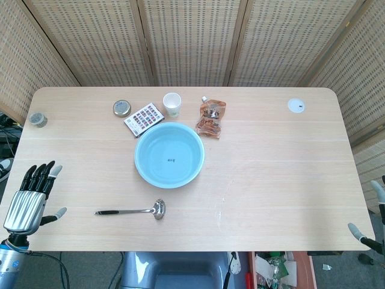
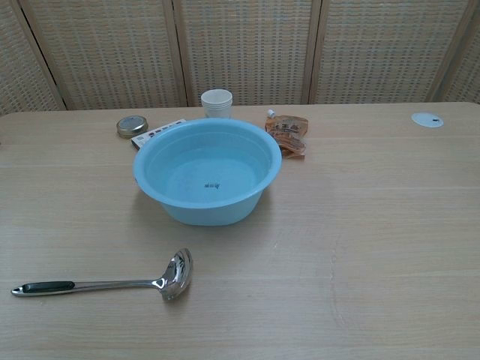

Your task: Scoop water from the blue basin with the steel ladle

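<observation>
- The left hand (image 1: 29, 195) is being shown at the lower left of the head view, beside the left edge of the table (image 1: 283, 180), with its back turned up toward the camera.
- Its fingers (image 1: 40, 175) are being held nearly straight and close together, pointing toward the top of the frame, while the thumb is being stuck out to the side; nothing is being held in it.
- The hand is being kept well apart from the ladle and is not being shown in the chest view.
- Of the right hand (image 1: 368, 232), only a few fingertips are being glimpsed at the lower right edge of the head view, off the table's corner; whether it is spread or closed cannot be told.
- The steel ladle (image 1: 133, 211) is being left lying flat on the table in the lower middle of the head view, its bowl just below the basin's near rim and its dark-tipped handle pointing toward the left of the frame.
- The blue basin (image 1: 169, 155) is being seen near the table's centre, with clear water inside.
- Behind the basin a round tin (image 1: 121, 108), a printed card (image 1: 144, 118), a paper cup (image 1: 172, 103) and an orange pouch (image 1: 211, 118) are being shown in a row.
</observation>
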Controlling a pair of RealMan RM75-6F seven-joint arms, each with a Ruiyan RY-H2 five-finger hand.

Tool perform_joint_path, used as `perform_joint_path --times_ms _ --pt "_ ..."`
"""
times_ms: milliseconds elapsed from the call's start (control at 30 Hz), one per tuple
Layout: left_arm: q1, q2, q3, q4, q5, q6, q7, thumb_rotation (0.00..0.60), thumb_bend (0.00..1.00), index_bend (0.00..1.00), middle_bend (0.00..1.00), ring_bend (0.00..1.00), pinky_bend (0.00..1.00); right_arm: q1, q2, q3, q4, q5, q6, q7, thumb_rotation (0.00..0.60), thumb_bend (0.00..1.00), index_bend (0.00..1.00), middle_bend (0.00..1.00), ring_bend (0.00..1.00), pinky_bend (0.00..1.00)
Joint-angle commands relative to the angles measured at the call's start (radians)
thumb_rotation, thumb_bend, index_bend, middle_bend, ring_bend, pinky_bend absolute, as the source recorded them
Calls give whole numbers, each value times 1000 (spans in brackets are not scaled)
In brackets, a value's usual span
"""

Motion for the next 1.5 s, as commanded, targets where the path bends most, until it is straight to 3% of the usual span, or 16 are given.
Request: perform_joint_path --times_ms 33,267,367,433,467,533,600,667,767,1033,1133,1300,1500 --pt "0 9 1 -7 1 -10 -11 600 65 0 0 0 0 1 2 -3 -5 1 -8 -7 600 0 0 0 0 0" --pt "2 14 5 -13 21 -19 -14 600 65 0 0 0 0 0 4 -1 -14 6 -7 19 600 0 0 0 0 0" --pt "-14 18 19 -20 14 -78 -29 600 74 0 0 0 0 0 7 0 -17 9 -9 38 600 0 0 0 0 0" --pt "-34 8 24 -16 1 -134 -21 600 77 0 64 46 20 0 8 0 -19 9 -9 41 600 0 0 0 0 0" --pt "-42 -3 24 -10 -4 -153 -21 600 78 0 190 143 89 0 8 0 -20 8 -9 42 600 0 0 0 0 0" --pt "-60 -35 25 13 -9 -196 -20 600 78 0 491 390 321 0 9 -1 -21 8 -10 45 600 0 0 0 0 0" --pt "-70 -69 20 38 -11 -213 -13 600 78 0 742 632 631 1 10 0 -21 9 -11 47 600 0 0 0 0 0" --pt "-76 -99 16 59 -11 -219 1 600 78 0 878 778 813 1 10 -1 -20 10 -14 50 600 0 0 0 0 0" --pt "-81 -140 13 66 -49 -255 44 600 78 0 986 908 963 3 10 -2 -18 10 -20 53 600 0 0 0 0 0" --pt "-97 -199 -4 38 -187 -346 175 600 80 36 1000 952 1000 6 13 -6 -22 6 -28 61 600 0 0 0 0 0" --pt "-110 -221 -17 22 -275 -401 204 600 80 121 1000 954 1000 6 17 -9 -24 6 -33 70 600 0 0 0 0 0" --pt "-115 -260 -30 37 -353 -420 224 600 134 380 1000 954 1000 6 22 -11 -28 4 -34 82 600 0 0 0 0 0" --pt "-124 -307 -48 63 -410 -413 261 600 244 436 1000 954 1000 6 29 -11 -26 8 -36 103 600 0 0 0 0 0"
